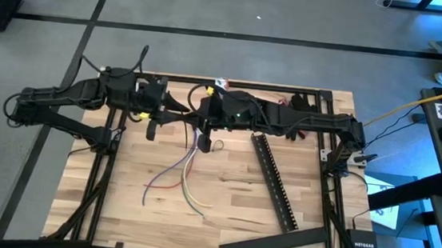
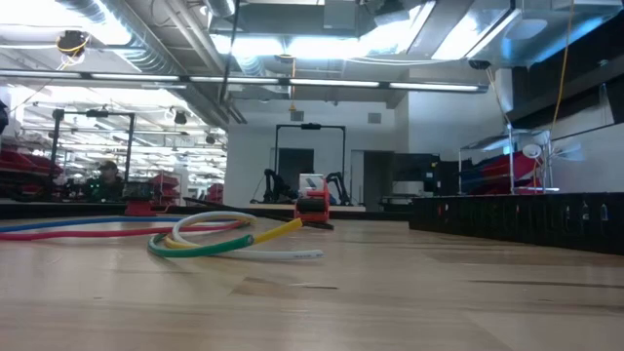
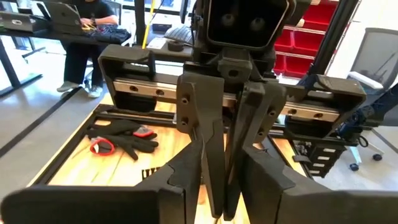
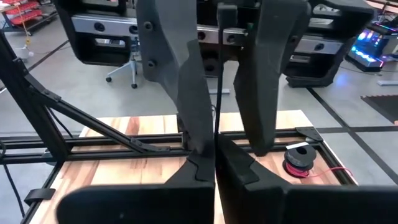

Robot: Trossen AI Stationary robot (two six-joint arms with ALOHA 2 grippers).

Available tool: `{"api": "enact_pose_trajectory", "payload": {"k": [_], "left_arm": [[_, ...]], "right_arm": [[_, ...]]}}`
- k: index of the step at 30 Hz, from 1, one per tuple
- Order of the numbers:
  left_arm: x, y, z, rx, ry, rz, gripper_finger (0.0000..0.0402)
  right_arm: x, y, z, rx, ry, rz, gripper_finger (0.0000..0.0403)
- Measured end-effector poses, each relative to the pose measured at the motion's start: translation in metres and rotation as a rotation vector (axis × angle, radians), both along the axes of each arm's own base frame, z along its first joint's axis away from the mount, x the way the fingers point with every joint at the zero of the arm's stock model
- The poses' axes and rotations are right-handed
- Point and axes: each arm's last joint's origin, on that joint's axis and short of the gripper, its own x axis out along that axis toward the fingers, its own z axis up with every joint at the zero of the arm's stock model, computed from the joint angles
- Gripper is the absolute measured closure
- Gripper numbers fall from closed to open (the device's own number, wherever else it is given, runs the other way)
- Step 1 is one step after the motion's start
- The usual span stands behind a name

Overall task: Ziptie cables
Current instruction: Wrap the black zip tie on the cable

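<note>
Coiled at table height, the cables [image 2: 210, 237] are seen nearest in the low view as smooth, round, flexible wires in green, yellow, red, blue and white; from above they trail loosely toward six o'clock across the pale planked table [image 1: 117, 211], with their upper ends gathered below the two grippers. Beyond them, toward twelve o'clock, the left gripper [image 1: 175, 112] and right gripper [image 1: 203, 116] are met tip to tip above the wood. The right gripper's flat dark fingers [image 4: 198, 124] are pressed fully together on what appears to be a thin black strip, probably the zip tie; what exactly is held cannot be told. The left gripper's fingers [image 3: 208, 168] are parted slightly around the other's tips. A slip of the thin stiff strip is judged the likeliest failure, since smooth plastic is pinched by narrow tips. A long slotted black bar [image 1: 276, 185] lies at four o'clock.
</note>
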Motion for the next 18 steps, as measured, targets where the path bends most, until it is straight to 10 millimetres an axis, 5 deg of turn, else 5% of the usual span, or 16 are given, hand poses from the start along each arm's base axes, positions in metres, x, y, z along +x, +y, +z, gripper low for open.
{"api": "enact_pose_trajectory", "payload": {"k": [18], "left_arm": [[-0.005,0.0,0.007,0.056,-0.045,-0.005,0.0396]], "right_arm": [[0.0,0.0,0.002,0.006,-0.019,0.002,0.0403]]}}
